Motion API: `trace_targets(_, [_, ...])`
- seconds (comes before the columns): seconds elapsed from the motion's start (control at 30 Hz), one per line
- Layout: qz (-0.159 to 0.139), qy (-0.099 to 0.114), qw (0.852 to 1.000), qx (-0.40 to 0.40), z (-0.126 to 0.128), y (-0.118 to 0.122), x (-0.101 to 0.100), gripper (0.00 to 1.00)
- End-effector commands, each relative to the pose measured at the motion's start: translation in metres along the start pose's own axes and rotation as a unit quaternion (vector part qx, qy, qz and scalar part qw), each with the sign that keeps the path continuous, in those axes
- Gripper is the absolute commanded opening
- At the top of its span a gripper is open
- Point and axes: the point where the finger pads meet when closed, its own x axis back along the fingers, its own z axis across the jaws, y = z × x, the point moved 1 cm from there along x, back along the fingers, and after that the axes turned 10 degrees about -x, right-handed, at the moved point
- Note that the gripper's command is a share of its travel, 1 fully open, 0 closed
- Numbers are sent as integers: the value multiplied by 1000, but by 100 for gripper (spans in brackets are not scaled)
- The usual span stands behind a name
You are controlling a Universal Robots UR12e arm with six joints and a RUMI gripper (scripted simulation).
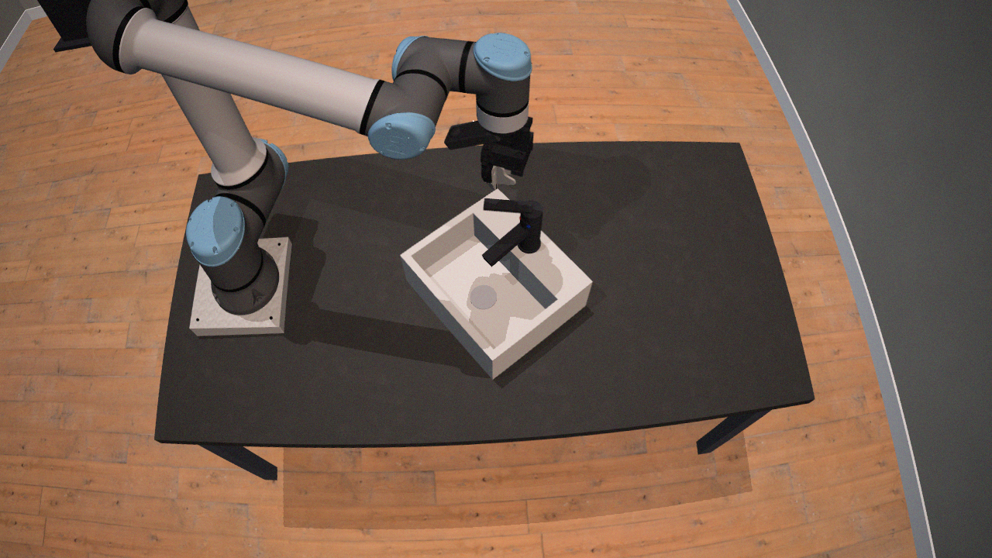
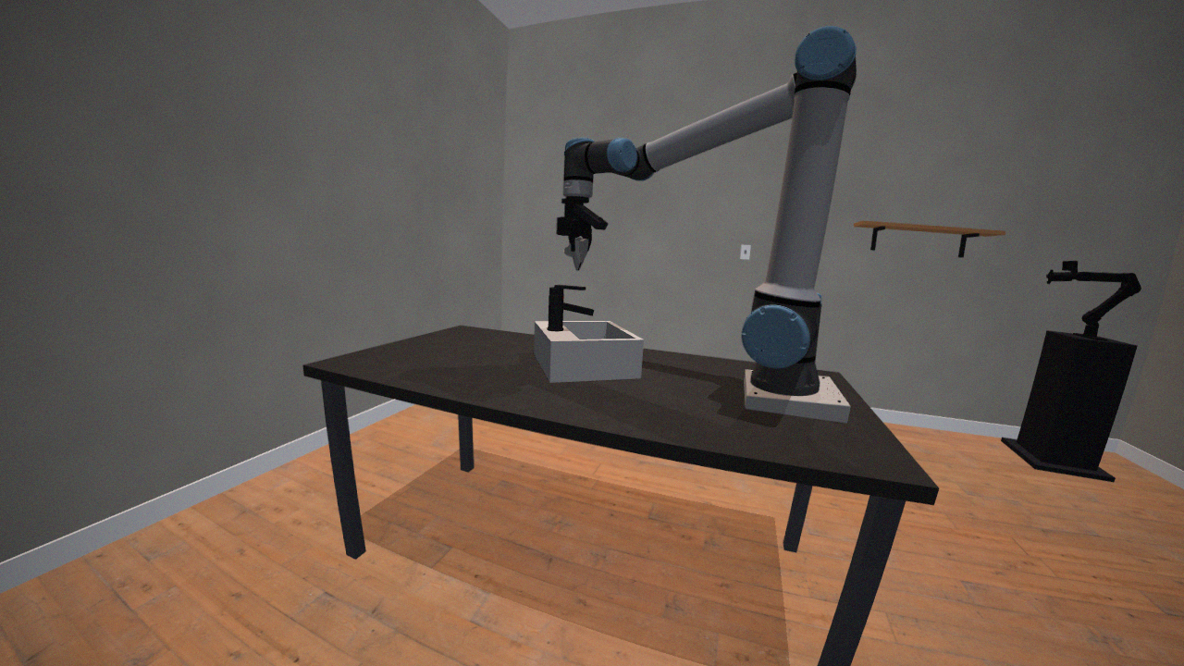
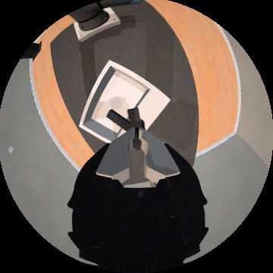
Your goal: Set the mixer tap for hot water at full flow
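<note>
A black mixer tap (image 1: 525,229) stands on the back rim of a white basin (image 1: 496,280) on the dark table. Its lever (image 1: 504,205) lies flat and points to the left in the overhead view, while the spout (image 1: 501,247) reaches down-left over the basin. A small blue dot (image 1: 529,224) shows on the tap body; no red dot is in sight. My gripper (image 1: 501,181) is shut and empty, pointing down, a clear gap above the lever's end. In the side view the gripper (image 2: 576,261) hangs above the tap (image 2: 561,307). In the wrist view the shut fingers (image 3: 135,133) sit over the tap (image 3: 127,120).
The robot base (image 1: 240,287) is bolted at the table's left side. The basin has a round drain (image 1: 483,297). A black stand with a small arm (image 2: 1076,380) and a wall shelf (image 2: 927,229) are off the table, far away.
</note>
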Motion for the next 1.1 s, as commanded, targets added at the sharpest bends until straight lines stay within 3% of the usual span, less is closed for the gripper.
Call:
trace_targets(0.0, [-1,0,999,-47,1,-1,1,0])
trace_targets(0.37, [-1,0,984,-176,4,-3,3,0])
trace_targets(0.5, [-1,0,970,-244,6,-4,3,0])
trace_targets(0.7, [-1,0,935,-355,8,-4,4,0])
trace_targets(0.87, [-1,0,893,-451,10,-4,5,0])
trace_targets(0.93, [-1,0,893,-451,10,-4,5,0])
trace_targets(1.07, [-1,0,850,-527,11,-4,6,0])
